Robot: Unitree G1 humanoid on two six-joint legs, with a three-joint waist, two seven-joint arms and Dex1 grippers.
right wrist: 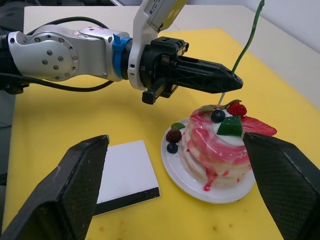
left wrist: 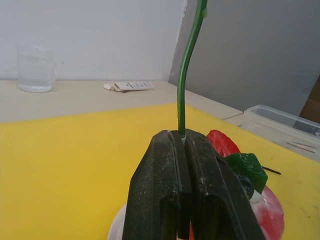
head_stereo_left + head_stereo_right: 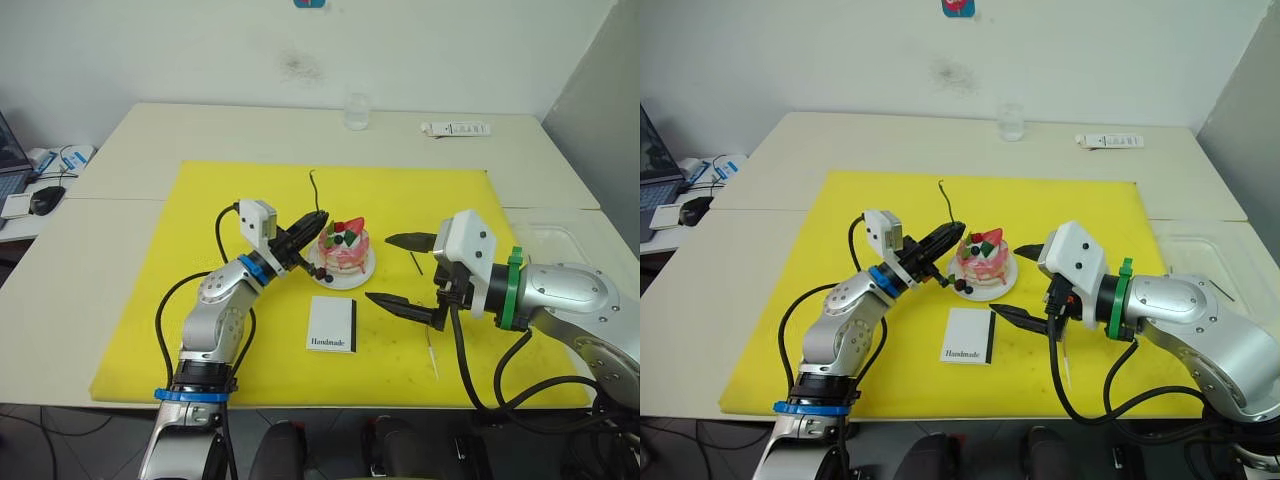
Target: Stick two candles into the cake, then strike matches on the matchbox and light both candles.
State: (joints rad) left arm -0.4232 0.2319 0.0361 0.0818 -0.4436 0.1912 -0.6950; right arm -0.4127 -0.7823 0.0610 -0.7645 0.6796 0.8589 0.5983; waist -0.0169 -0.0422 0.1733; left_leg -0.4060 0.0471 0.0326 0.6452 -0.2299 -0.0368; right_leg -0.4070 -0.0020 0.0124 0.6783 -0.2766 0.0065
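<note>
The left gripper is clamped tight on the greenish candle, held upright right over the cake, which sits on its white plate mid yellow mat. The matchbox is lying just in front. The right gripper is spread wide, holding nothing.

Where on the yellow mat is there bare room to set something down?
The yellow mat is bare left of the left gripper, and behind the cake toward the glass. It is crowded between the cake, matchbox and right gripper.
</note>
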